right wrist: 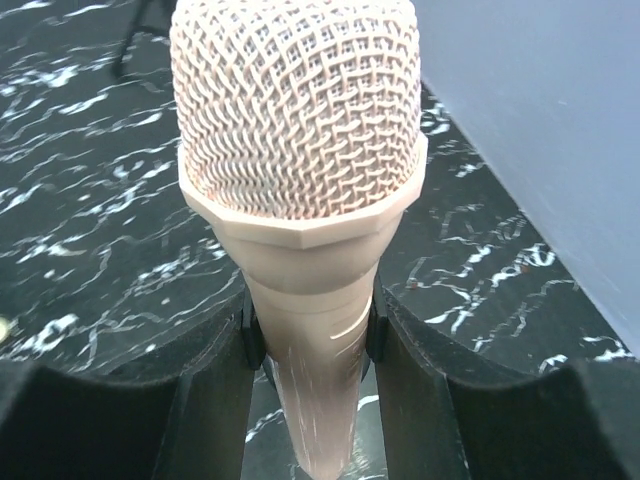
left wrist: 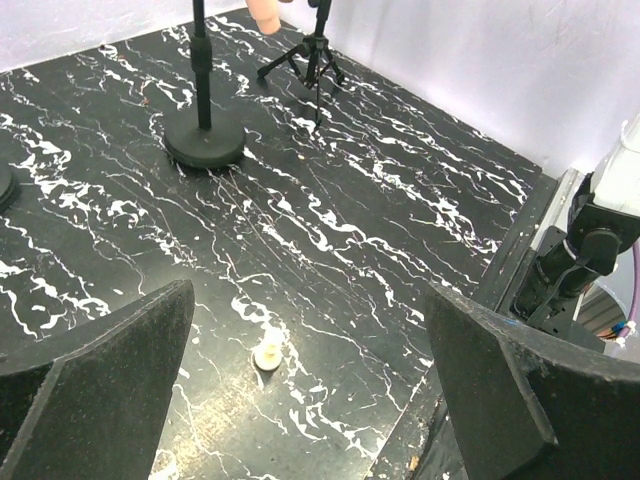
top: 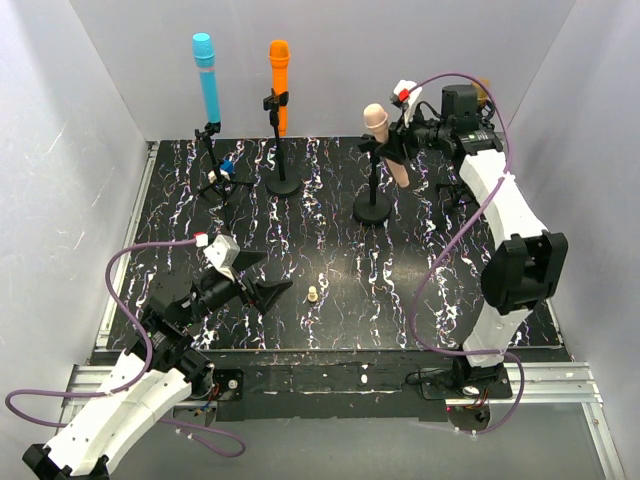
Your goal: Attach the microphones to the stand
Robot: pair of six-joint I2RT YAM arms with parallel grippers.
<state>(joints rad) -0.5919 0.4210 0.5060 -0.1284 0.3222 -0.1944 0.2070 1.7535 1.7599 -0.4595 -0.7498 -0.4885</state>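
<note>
Push from right gripper (right wrist: 312, 340), clamped on pale pink mesh-headed microphone (right wrist: 300, 200), could topple black round-base stand (top: 373, 208); left gripper (left wrist: 308, 300) gapes empty.

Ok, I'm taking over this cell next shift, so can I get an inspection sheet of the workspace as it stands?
Surface: black tabletop, white veining.
Job's things: light blue microphone upright in tripod stand; orange microphone upright in round-base stand; pale pink microphone at third stand, seating unclear.
Clutter: beige peg near the front edge.
Grippers: left gripper open, empty; right gripper shut on pale pink microphone.
Cables: purple cable loops loose from each arm.
Surroundings: pale walls on three sides; metal rail in front.
</note>
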